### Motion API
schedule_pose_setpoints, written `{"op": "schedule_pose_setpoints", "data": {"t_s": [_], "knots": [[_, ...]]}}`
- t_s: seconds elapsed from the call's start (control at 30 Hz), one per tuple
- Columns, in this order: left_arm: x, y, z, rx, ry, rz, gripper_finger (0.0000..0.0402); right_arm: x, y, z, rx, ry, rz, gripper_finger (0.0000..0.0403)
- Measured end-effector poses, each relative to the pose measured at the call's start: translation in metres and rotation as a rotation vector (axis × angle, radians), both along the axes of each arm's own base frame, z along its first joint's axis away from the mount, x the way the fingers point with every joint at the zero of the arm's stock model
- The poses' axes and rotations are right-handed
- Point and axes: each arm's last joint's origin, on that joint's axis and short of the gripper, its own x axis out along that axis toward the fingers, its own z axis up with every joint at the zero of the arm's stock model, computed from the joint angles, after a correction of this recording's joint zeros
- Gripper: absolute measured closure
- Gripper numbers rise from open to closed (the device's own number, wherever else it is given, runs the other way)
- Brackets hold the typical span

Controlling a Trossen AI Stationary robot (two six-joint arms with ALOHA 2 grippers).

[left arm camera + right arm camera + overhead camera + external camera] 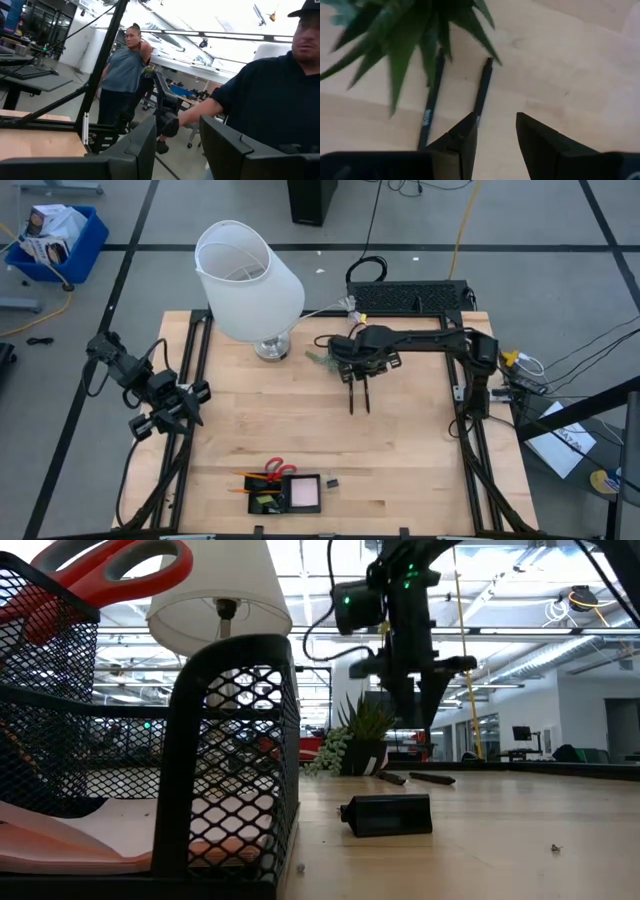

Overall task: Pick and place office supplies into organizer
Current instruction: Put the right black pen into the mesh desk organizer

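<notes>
Two black pens lie side by side on the table's middle, also seen as the pens in the right wrist view, next to a green plant sprig. My right gripper hangs open above their far ends, clear of them, as the right gripper shows in the low view. The black mesh organizer sits at the near edge and holds red-handled scissors, orange pencils and a pink pad. A small black clip rests on the wood beside it. My left gripper waits open at the table's left edge.
A white lamp stands at the far left of the table, and a black keyboard-like box lies along the far edge. Bare wood stretches between the pens and the organizer. People stand in the room beyond the table's near side.
</notes>
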Motion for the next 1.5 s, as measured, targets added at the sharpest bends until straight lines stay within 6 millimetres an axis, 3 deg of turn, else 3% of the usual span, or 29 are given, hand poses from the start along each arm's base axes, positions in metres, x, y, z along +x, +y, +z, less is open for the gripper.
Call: {"op": "schedule_pose_setpoints", "data": {"t_s": [0.63,0.83,1.03,1.27,1.5], "knots": [[0.0,0.0,0.0,-0.02,0.015,-0.008,0.025,0.016,-0.021,-0.046,0.014,0.045,0.024,0.0275],[0.0,0.0,0.0,-0.02,0.015,-0.008,0.025,0.01,-0.023,-0.057,0.019,0.055,0.005,0.0275],[0.0,0.0,0.0,-0.02,0.015,-0.009,0.025,0.0,-0.012,-0.07,0.051,0.108,0.004,0.0275],[0.0,0.0,0.0,-0.014,0.011,-0.007,0.025,0.007,0.003,-0.067,-0.019,0.064,0.006,0.0275],[0.0,0.0,0.0,-0.013,0.012,-0.008,0.025,0.003,-0.001,-0.036,-0.047,-0.059,-0.026,0.0275]]}}
